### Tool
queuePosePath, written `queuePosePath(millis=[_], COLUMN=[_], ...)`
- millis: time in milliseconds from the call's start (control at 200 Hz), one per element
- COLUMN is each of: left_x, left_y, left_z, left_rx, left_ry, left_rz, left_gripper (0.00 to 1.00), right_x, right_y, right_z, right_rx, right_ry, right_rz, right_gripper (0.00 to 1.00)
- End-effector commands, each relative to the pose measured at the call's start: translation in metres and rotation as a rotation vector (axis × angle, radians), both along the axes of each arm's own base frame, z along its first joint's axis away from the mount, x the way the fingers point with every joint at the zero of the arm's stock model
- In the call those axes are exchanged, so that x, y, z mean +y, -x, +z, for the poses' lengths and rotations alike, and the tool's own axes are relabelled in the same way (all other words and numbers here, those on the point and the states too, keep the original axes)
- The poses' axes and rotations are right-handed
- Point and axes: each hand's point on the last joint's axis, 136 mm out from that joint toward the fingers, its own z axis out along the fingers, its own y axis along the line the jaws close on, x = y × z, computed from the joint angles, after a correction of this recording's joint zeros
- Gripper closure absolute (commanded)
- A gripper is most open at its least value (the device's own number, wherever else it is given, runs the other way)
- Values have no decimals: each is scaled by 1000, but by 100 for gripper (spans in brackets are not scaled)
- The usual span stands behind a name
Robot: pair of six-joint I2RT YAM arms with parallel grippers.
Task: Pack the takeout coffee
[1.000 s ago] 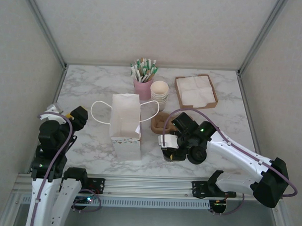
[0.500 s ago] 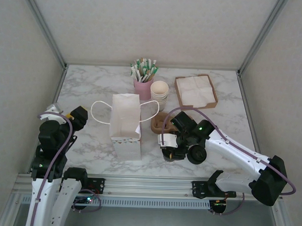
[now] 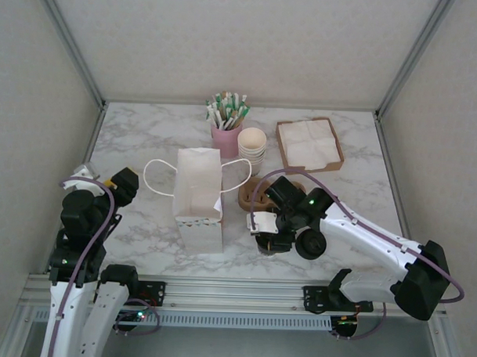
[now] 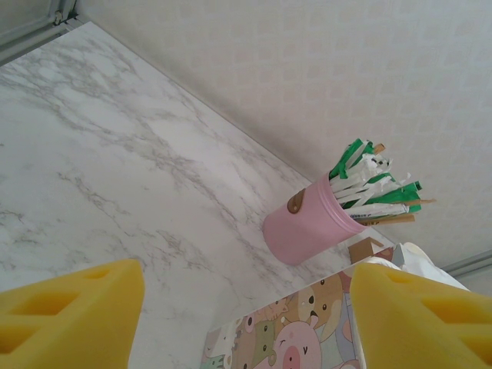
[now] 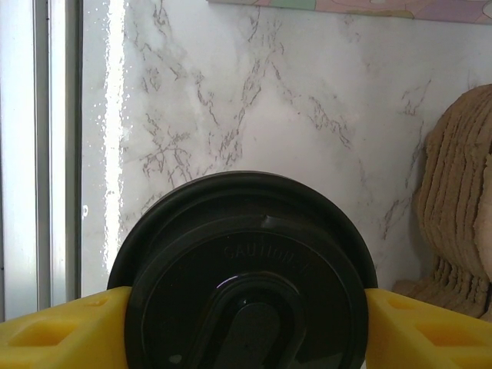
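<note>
a: what is seen around the right gripper (image 5: 244, 327)?
b: the marble table (image 3: 146, 136) is seen first. then the white paper bag (image 3: 199, 194), stood upright just to the gripper's left. then the brown cardboard carrier (image 3: 247, 194), just behind it.
a: and the takeout coffee (image 5: 244, 254)?
b: it is clamped at its black lid between the yellow pads (image 5: 54, 323), near the table's front edge, beside the bag.
a: the left gripper (image 4: 246, 323)?
b: its pads are held apart with nothing gripped. the pink straw holder (image 4: 304, 227) is seen beyond.

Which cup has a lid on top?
The takeout coffee between the right gripper's yellow fingers: it wears a round black lid. The stacked cream cups beside the pink straw cup are open on top.
</note>
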Motion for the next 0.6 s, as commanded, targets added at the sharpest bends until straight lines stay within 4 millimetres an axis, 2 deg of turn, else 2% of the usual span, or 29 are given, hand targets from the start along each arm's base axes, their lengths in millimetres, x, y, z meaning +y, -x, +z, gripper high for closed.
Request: queuePosePath(millis=[0,185,310,596], left_x=[0,1,1,2], left_y=[2,2,2,1], left_z=[1,0,0,-1], left_rx=[-2,1,3,7], left_ry=[7,6,5,4], left_rz=[3,8,10,12], left_gripper=[30,30,30,30], right_x=[-44,-23,-19,-13], right_y=[24,20,16,14], right_z=[-50,-26,-12,3], right_rx=[110,60,27,7], right_ry=[239,64,17,-55], right_rz=[-27,-58,-68,-90], right_gripper=[30,30,28,21])
